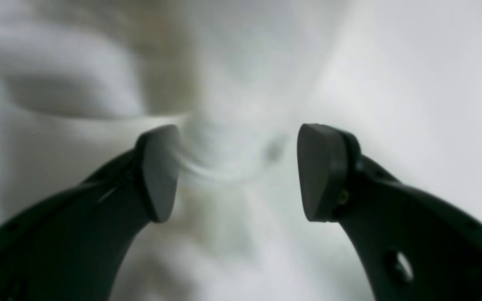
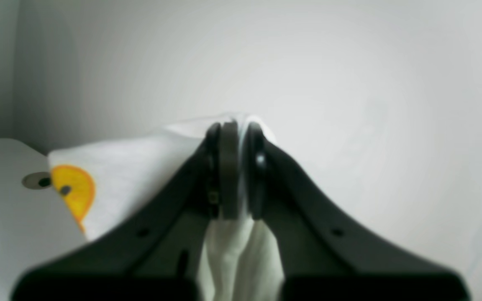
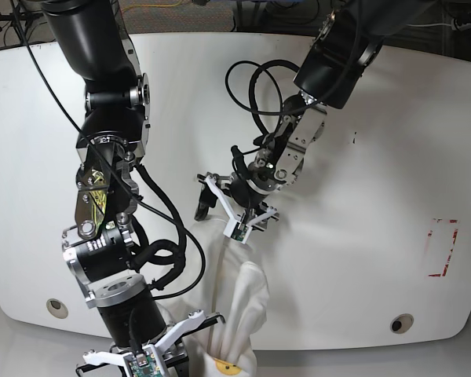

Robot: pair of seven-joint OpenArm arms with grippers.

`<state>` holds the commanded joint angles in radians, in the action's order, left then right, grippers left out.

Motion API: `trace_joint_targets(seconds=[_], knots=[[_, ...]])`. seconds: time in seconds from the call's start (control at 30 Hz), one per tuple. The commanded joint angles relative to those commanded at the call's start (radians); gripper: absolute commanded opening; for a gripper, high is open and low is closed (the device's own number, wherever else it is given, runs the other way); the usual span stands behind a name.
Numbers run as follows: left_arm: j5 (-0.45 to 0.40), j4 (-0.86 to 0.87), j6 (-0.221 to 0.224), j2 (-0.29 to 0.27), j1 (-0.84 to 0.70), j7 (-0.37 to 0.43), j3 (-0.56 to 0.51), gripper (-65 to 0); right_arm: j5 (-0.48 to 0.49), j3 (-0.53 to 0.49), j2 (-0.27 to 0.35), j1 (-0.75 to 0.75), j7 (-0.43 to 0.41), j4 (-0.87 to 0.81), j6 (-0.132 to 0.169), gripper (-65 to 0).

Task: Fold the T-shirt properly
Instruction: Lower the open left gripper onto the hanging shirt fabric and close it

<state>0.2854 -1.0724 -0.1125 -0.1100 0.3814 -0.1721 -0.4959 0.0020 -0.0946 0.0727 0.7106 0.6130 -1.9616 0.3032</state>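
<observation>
The white T-shirt (image 3: 239, 298) hangs as a bunched, stretched strip between my two grippers, near the table's front edge. Its yellow-orange emblem (image 3: 226, 365) shows at the bottom end, and also in the right wrist view (image 2: 75, 192). My right gripper (image 2: 241, 167) is shut on a fold of the shirt's cloth (image 2: 241, 251); it sits at the bottom of the base view (image 3: 212, 330). My left gripper (image 1: 239, 171) is open right over the blurred top end of the shirt (image 1: 232, 104), one finger on each side. It is at the strip's upper end in the base view (image 3: 234, 216). The neck tag is not visible.
The white table (image 3: 361, 196) has a round hole near each front corner (image 3: 56, 306) (image 3: 400, 323); one hole also shows in the right wrist view (image 2: 36, 180). A red mark (image 3: 442, 247) lies at the right. Black cables (image 3: 251, 86) loop off the left arm.
</observation>
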Motion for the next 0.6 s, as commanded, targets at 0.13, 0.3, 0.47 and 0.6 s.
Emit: trace_joint_targets(seconds=[0.13,0.3,0.47,0.6], knots=[[0.062,0.011,0.015,0.018,0.009,0.020,-0.005,-23.0,0.004,0.002,-0.005,-0.016,0.009,-0.020,-0.002,-64.1],[0.056,0.017,0.017,0.023,0.019,0.023,-0.010,-22.9,0.004,0.000,-0.004,-0.027,0.011,-0.053,0.000,-64.2],[0.033,0.023,0.015,0.024,0.020,0.034,-0.015,-22.6,0.004,-0.001,-0.005,-0.043,0.015,-0.090,-0.002,-64.4],[0.027,0.024,0.014,0.020,0.021,0.042,-0.030,-22.1,0.004,0.001,-0.007,-0.049,0.019,-0.098,-0.004,-64.5]])
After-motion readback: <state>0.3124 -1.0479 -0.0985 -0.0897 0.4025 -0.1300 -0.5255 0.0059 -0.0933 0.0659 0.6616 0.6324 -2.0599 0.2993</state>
